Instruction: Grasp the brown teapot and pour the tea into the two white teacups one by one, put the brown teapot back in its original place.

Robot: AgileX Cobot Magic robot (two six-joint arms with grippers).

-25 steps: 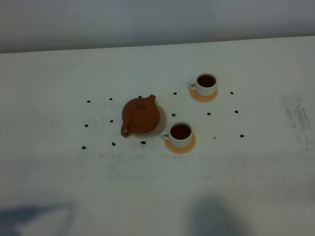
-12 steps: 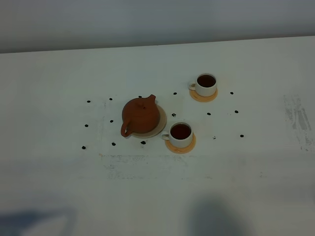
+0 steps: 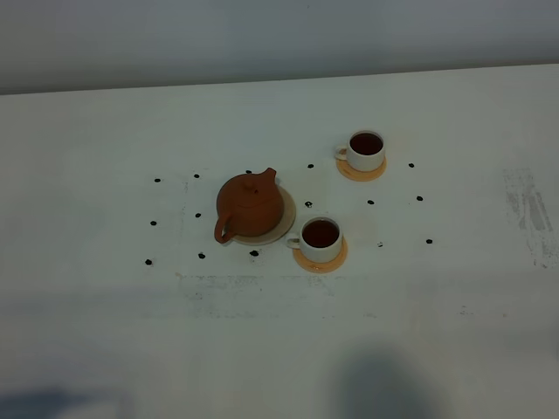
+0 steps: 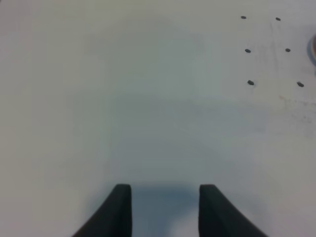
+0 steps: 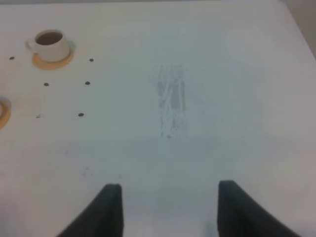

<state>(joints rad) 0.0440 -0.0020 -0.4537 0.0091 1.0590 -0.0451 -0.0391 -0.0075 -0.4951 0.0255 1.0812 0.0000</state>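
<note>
Centre of the high frame: brown teapot (image 3: 251,206) upright on its beige coaster (image 3: 286,223). Two white teacups, right of it, hold dark tea, near cup (image 3: 320,239) just beside, far cup (image 3: 366,150) upper right. Left end effector (image 4: 165,193) and right end effector (image 5: 169,195) both released, over bare surface (image 3: 105,131).

The brown teapot (image 3: 250,205) and near teacup (image 3: 320,237) stood just beside each other, leaving a seemingly narrow gap. The far teacup (image 3: 366,149) stood apart. Bare tabletop (image 3: 96,332) lay open all around.
</note>
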